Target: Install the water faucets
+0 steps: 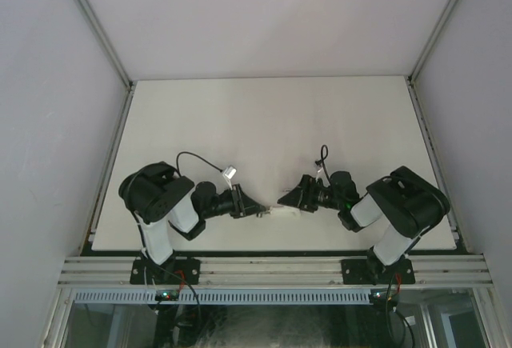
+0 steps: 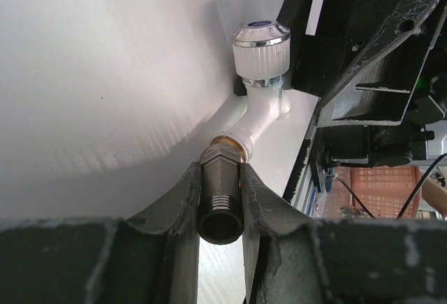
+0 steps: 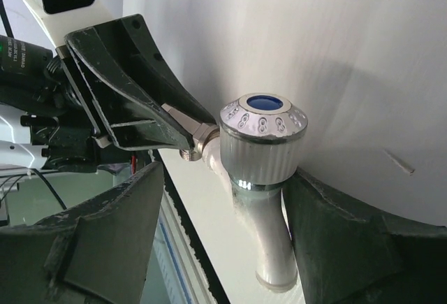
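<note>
My left gripper (image 2: 218,178) is shut on the short dark-grey metal fitting (image 2: 220,199). The fitting's far end meets the brass thread of the white elbow tap (image 2: 262,105). The tap has a ribbed cap with a chrome rim and a blue dot (image 3: 264,136). My right gripper (image 3: 225,192) is open around the tap, whose spout lies close against the right-hand finger (image 3: 349,241), with a wide gap to the other finger. In the top view both grippers, left (image 1: 258,212) and right (image 1: 286,201), meet tip to tip near the table's front edge, with the tap (image 1: 280,209) between them.
The white table (image 1: 264,124) is walled on three sides. A black edge and an aluminium rail (image 1: 272,268) run along the front, just below the grippers. Cables (image 1: 200,160) loop above each wrist. An orange crate (image 2: 370,192) shows beyond the table edge.
</note>
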Robot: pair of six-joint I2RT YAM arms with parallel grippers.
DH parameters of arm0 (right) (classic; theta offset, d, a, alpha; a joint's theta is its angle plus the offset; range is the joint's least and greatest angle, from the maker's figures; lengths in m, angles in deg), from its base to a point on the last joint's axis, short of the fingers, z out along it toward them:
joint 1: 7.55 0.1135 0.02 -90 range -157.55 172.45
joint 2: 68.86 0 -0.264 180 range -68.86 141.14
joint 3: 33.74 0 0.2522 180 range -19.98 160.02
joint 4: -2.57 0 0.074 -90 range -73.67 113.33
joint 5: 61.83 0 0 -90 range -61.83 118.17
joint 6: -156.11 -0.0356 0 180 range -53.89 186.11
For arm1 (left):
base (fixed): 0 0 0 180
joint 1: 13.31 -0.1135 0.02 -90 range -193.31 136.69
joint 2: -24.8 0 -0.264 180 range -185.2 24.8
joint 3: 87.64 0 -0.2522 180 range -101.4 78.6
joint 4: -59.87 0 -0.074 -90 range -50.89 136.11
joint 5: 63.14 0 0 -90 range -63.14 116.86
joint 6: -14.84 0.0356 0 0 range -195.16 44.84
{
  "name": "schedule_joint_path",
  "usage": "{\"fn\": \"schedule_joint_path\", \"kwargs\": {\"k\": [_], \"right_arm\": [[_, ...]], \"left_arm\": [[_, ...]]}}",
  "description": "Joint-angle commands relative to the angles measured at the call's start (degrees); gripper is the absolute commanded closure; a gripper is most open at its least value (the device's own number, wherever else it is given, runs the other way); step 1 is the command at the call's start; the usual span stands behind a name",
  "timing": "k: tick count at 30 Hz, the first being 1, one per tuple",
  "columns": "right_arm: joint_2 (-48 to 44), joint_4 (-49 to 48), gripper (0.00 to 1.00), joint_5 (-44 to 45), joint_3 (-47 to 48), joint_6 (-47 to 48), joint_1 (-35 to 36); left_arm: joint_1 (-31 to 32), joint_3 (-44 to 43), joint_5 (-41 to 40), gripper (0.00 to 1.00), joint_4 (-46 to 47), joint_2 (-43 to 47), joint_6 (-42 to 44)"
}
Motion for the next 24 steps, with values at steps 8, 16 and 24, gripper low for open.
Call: {"fn": "schedule_joint_path", "kwargs": {"k": [8,16,24], "right_arm": [[4.34,-8.09,0.40,-0.19,-0.69,-2.66,2.92],[7.89,-11.36,0.51,-1.50,0.12,-3.08,4.18],[8.18,-12.66,0.77,-0.62,-0.13,-3.24,4.23]], "left_arm": [[0.81,-2.19,0.89,1.00,3.07,0.08,-0.50],[0.82,-2.42,0.80,1.00,3.01,0.78,-0.77],[0.82,-2.07,1.01,1.00,3.15,1.46,-0.93]]}}
